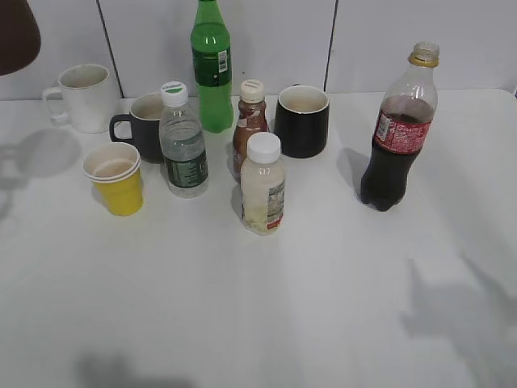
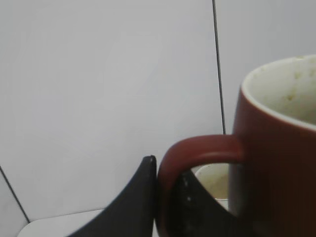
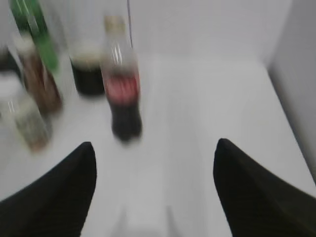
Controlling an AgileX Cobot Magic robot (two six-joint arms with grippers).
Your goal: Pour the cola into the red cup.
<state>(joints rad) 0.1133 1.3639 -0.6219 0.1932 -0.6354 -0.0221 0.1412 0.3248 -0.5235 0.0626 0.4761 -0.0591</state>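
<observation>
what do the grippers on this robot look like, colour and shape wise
Only the fingers show. The left gripper has matte black fingers that widen toward the base and narrow to a blunt tip. The right gripper has two matching black fingers, broad at the base and curving to rounded points. No cables, markings or arm links are visible in any view.

Cola (image 1: pixel 400 129) stands alone right, bare table (image 1: pixel 339 307) all round; black mug (image 1: pixel 302 120) nearest, left; bottles crowded further left.
</observation>
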